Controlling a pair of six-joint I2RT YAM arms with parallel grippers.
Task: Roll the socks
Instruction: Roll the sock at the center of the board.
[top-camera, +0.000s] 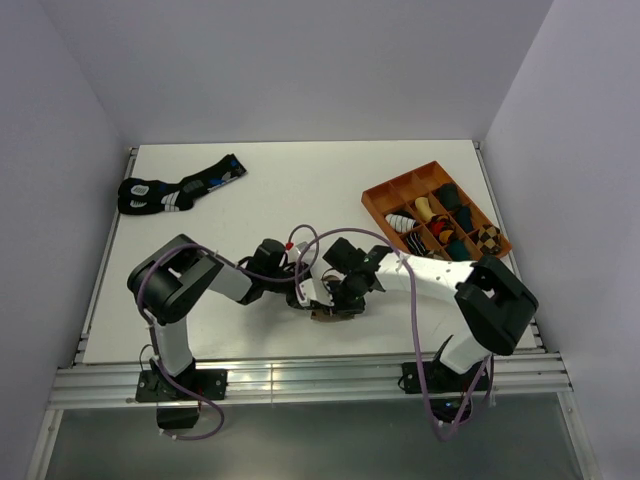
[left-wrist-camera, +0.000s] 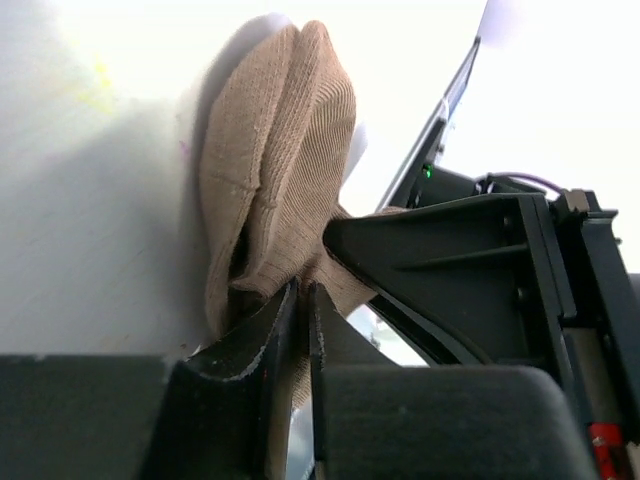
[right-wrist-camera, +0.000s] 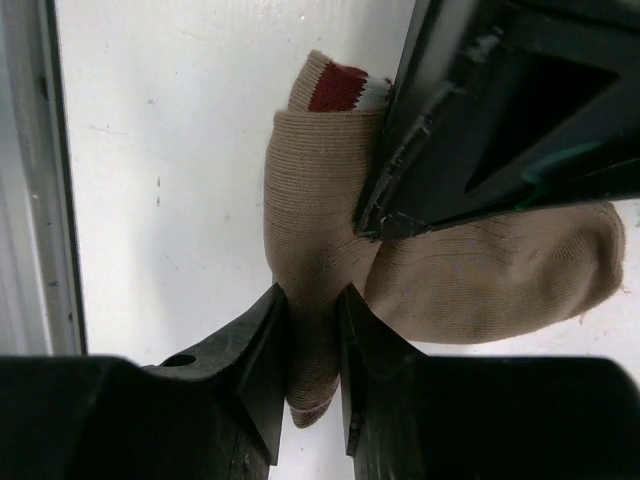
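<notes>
The tan-brown sock (right-wrist-camera: 320, 200) is bunched into a bundle on the white table, its maroon-and-white cuff (right-wrist-camera: 338, 88) poking out at the top. My right gripper (right-wrist-camera: 313, 300) is shut on a fold of the tan sock. My left gripper (left-wrist-camera: 301, 292) is shut on another fold of the same sock (left-wrist-camera: 285, 160). In the top view both grippers meet over the bundle (top-camera: 327, 314) near the table's front edge, which mostly hides it. The white striped sock is rolled up in the orange tray.
Black socks with blue and white marks (top-camera: 175, 188) lie at the far left. An orange tray (top-camera: 378, 199) with several rolled bundles stands at the right. The table's front rail (top-camera: 300, 375) runs just below the grippers.
</notes>
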